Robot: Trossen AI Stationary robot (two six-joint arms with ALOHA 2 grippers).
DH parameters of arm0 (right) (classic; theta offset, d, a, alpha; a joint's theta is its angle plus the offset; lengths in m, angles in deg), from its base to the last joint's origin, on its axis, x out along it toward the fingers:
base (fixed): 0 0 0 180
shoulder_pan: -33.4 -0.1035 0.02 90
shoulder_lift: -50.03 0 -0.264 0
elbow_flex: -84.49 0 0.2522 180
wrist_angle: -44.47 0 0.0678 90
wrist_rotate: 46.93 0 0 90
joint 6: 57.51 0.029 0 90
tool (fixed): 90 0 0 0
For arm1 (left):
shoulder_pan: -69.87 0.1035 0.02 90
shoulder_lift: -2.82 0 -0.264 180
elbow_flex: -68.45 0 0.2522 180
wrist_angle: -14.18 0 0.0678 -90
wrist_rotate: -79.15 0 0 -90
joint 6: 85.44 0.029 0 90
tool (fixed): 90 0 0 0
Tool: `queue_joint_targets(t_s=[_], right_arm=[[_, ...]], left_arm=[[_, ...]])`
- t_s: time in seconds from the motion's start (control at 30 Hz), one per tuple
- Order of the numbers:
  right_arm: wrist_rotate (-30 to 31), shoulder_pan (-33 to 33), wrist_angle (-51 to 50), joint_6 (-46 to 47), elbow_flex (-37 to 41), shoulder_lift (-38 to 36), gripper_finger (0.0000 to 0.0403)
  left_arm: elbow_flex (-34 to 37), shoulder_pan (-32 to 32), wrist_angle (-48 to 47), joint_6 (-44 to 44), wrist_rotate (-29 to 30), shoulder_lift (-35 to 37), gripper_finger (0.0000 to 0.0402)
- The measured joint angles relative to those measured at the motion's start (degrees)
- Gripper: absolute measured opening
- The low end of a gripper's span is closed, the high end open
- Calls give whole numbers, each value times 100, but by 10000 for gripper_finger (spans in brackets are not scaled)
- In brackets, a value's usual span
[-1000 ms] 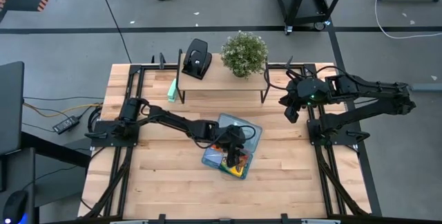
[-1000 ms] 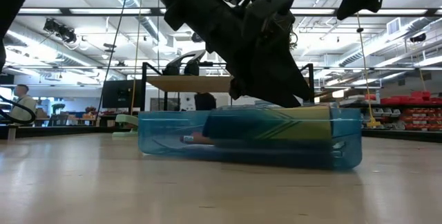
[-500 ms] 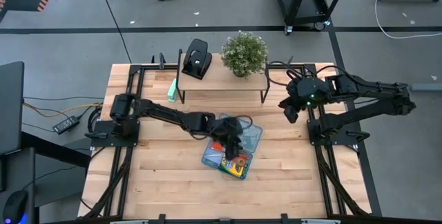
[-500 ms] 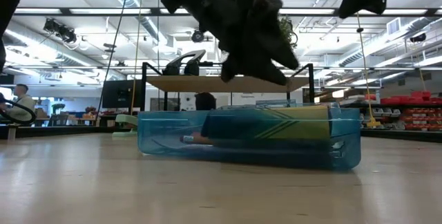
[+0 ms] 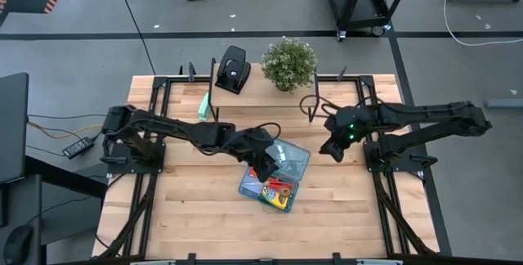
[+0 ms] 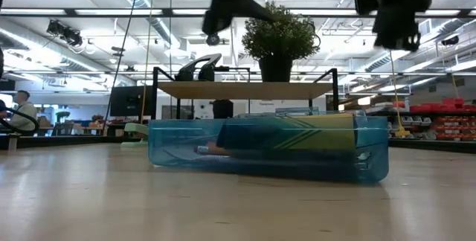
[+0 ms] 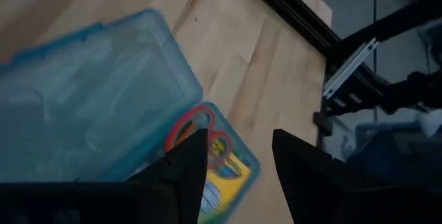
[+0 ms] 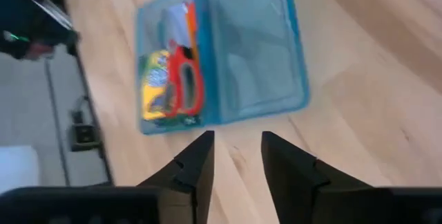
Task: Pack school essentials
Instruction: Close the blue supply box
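An open clear blue case (image 5: pixel 274 175) lies on the table, its lid (image 5: pixel 292 157) folded out flat toward the far right. In its base lie the red-handled scissors (image 5: pixel 280 188) (image 7: pixel 200 124) (image 8: pixel 185 82) on the yellow-green crayon box (image 8: pixel 155 86) (image 7: pixel 224 175), beside an orange pencil (image 8: pixel 190 27). My left gripper (image 5: pixel 264 168) (image 7: pixel 242 172) hovers open above the case's left edge and holds nothing. My right gripper (image 5: pixel 328 150) (image 8: pixel 238 165) hangs open in the air to the right of the lid. In the low view both grippers are high above the case (image 6: pixel 268 148).
At the far edge a raised shelf (image 5: pixel 261 95) carries a black hole punch (image 5: pixel 233 69) and a potted plant (image 5: pixel 288 62). A mint-green block (image 5: pixel 203 107) lies by the shelf's left leg. Bare wood stretches near and left of the case.
My left gripper has risen out of the case's base and drawn back toward the table's left and far side, which uncovers the scissors lying in the base. My right gripper has come in from the right edge toward the case and moved lower. The case has stayed put.
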Motion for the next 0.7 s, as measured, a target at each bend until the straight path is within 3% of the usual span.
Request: queue_joint_targets(t_s=[0.2,0.3,0.5,0.7], right_arm=[[628,1,597,-476,652,-4,144],[627,-1,1028,-680,901,-2,149],[399,10,1819,-207,1233,190,158],[689,5,2341,53,1128,875,159]], left_arm=[[-1,-229,-684,-1125,2,307,172],[3,-433,-1043,-1485,-10,330,172],[3,-827,-1114,-1530,-180,335,172],[7,-823,-1151,-1043,-531,510,172]])
